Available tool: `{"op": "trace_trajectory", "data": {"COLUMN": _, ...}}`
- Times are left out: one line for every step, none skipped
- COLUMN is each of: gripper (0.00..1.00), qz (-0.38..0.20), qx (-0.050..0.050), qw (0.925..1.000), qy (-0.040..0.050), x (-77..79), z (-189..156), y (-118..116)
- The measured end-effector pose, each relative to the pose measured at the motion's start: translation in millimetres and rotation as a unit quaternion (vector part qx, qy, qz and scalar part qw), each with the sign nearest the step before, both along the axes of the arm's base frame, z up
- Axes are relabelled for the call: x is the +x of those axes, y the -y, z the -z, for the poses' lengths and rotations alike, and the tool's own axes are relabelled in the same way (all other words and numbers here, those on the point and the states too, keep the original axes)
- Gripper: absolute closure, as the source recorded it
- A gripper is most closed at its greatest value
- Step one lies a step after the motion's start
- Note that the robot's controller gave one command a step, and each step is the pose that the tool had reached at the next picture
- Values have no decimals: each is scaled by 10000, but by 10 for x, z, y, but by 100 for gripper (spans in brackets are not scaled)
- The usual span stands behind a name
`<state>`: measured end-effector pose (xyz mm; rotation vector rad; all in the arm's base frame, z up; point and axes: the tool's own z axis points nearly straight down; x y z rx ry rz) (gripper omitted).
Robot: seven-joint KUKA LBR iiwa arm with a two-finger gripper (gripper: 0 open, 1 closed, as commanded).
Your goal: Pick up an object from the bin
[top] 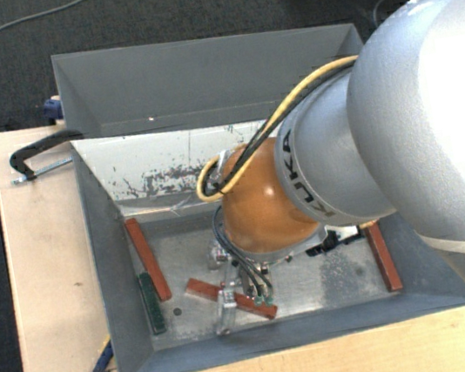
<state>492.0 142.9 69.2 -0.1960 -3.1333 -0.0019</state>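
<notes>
Red-brown short strip (258, 307), flat on the bin floor by the near wall, showing on either side of the gripper (233, 302); gripper low over its middle; jaws open or closed: cannot tell; strip judged not yet lifted, grasp and raise outstanding; beyond: green stick (151, 303); left stick (148, 258); right stick (383, 257); grey bin (197, 80).

From my end, the piece that matters is a short red-brown strip (202, 289). It's lying flat on the floor of the bin (113, 271), front middle, slanting toward the near wall. The gripper (229, 307) sits over its middle. I honestly can't tell if the red bit with a greenish tip (260, 308) poking out the other side is the same strip or a second one.
</notes>
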Motion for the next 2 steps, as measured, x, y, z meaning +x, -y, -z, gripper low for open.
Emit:
{"op": "trace_trajectory", "data": {"gripper": 100, "qz": 3, "qx": 1, "qw": 10000, "qy": 2, "x": 0, "z": 1, "y": 1}}
{"op": "trace_trajectory", "data": {"gripper": 100, "qz": 0, "qx": 17, "qw": 10000, "qy": 73, "x": 27, "z": -1240, "y": -11}}
